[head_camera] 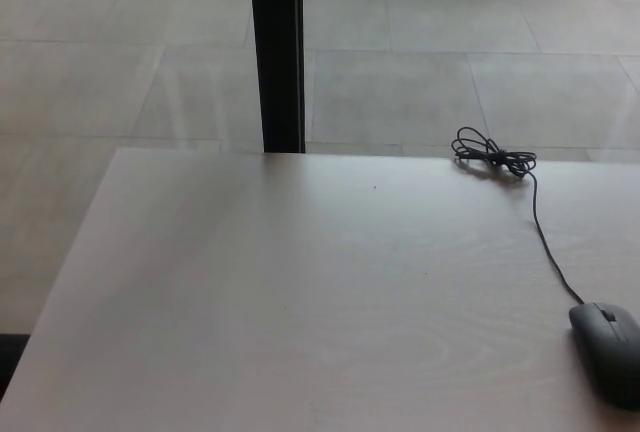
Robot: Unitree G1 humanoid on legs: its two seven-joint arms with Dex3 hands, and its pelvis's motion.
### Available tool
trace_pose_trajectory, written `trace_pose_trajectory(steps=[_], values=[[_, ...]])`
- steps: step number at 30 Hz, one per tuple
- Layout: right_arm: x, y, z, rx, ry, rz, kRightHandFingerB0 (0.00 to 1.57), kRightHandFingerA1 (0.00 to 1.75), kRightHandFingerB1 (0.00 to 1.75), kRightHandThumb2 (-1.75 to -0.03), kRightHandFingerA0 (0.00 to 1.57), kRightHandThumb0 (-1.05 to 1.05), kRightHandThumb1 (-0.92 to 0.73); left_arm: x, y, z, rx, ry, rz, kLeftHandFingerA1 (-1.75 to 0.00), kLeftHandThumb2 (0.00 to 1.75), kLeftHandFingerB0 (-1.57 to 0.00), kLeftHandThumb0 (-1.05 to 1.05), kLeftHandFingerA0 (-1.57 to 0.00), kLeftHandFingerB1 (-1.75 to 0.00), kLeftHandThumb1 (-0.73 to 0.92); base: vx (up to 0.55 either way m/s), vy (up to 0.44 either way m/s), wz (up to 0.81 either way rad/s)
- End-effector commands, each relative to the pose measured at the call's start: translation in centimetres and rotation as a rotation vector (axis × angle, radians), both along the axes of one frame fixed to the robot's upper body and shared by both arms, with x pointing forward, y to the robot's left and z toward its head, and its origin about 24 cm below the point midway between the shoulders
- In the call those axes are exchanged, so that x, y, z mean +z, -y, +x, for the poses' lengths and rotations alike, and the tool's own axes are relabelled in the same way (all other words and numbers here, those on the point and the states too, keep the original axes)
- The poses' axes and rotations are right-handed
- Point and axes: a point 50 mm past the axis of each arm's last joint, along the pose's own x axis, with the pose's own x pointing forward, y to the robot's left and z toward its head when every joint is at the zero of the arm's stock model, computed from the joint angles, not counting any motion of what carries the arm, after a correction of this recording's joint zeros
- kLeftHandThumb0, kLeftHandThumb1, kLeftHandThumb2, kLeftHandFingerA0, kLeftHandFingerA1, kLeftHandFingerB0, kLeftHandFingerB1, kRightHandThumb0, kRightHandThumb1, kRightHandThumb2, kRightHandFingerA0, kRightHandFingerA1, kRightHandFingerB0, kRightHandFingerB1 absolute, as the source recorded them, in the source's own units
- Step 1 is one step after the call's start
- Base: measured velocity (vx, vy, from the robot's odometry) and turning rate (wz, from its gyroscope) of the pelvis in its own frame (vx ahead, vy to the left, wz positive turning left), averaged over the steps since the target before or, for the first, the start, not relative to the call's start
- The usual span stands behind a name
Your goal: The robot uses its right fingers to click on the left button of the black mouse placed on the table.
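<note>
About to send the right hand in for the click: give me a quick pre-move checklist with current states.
1. Black mouse in view: ok, at the lower right, partly cut off by the picture edge.
2. Mouse flat on the table: ok.
3. Left button unobstructed: ok, nothing lies on it.
4. Cable out of the way: ok, it runs back from the mouse to a coiled bundle near the far edge.
5. Right hand position: cannot tell, neither hand is in view.
6. Approach path over the table: ok, nothing else stands near the mouse.
</note>
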Motion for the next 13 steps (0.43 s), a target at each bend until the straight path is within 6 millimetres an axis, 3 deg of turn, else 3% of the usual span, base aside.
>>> trace_pose_trajectory(steps=[1,3,4,6,7,8,9,11,12,13], values=[[0.41,0.74,-0.23,-0.015,0.007,-0.017,0.03,0.65,0.44,-0.98,0.48,-0.28,-0.56,0.46,-0.45,-0.25,0.01,-0.008,0.016,-0.66,0.63,-0.36,-0.55,-0.59,-0.45,0.76,0.0,0.0,0.0],[0.45,0.71,-0.28,-0.02,0.0,-0.037,0.06,0.66,0.45,-0.96,0.5,-0.25,-0.54,0.51,-0.5,-0.27,0.016,-0.001,0.012,-0.67,0.6,-0.36,-0.5,-0.58,-0.46,0.69,0.0,0.0,0.0],[0.43,0.71,-0.29,-0.012,-0.008,-0.046,0.19,0.48,0.28,-0.61,0.6,-0.31,-0.72,0.51,-0.5,-0.28,0.019,0.007,0.011,-0.71,0.59,-0.47,-0.45,-0.57,-0.55,0.65,0.0,0.0,0.0],[0.41,0.74,-0.34,-0.003,-0.014,-0.054,0.2,0.53,0.29,-0.61,0.64,-0.3,-0.72,0.48,-0.48,-0.3,0.033,0.017,0.008,-0.71,0.58,-0.5,-0.43,-0.59,-0.55,0.63,0.0,0.0,0.0],[0.41,0.72,-0.31,-0.006,-0.019,-0.061,0.21,0.9,0.29,-0.61,0.79,-0.28,-0.71,0.47,-0.48,-0.32,0.045,0.026,0.007,-0.78,0.57,-0.59,-0.42,-0.67,-0.59,0.61,0.0,0.0,0.0],[0.39,0.72,-0.3,-0.007,-0.022,-0.064,0.21,1.01,0.29,-0.61,0.79,-0.25,-0.71,0.48,-0.49,-0.33,0.043,0.025,0.01,-0.81,0.56,-0.64,-0.41,-0.71,-0.61,0.59,0.0,0.0,0.0],[0.36,0.73,-0.28,-0.008,-0.021,-0.064,0.19,1.43,0.33,-0.67,0.81,-0.31,-0.66,0.48,-0.51,-0.35,0.046,0.02,0.006,-0.78,0.56,-0.65,-0.37,-0.69,-0.62,0.59,0.0,0.0,0.0],[0.23,0.74,-0.29,-0.012,-0.023,-0.068,0.2,1.49,0.33,-0.68,0.84,-0.29,-0.66,0.49,-0.51,-0.35,0.052,0.024,0.007,-0.76,0.56,-0.67,-0.36,-0.64,-0.62,0.6,0.0,0.0,0.0],[0.23,0.73,-0.3,-0.011,-0.022,-0.067,0.22,1.59,0.32,-0.66,0.86,-0.27,-0.68,0.49,-0.51,-0.37,0.044,0.012,0.013,-0.9,0.56,-0.7,-0.36,-0.75,-0.65,0.58,0.0,0.0,0.0],[0.23,0.73,-0.3,-0.011,-0.022,-0.067,0.22,1.59,0.32,-0.66,0.86,-0.27,-0.68,0.49,-0.51,-0.37,0.044,0.012,0.013,-0.9,0.56,-0.7,-0.36,-0.75,-0.65,0.58,0.0,0.0,0.0]])
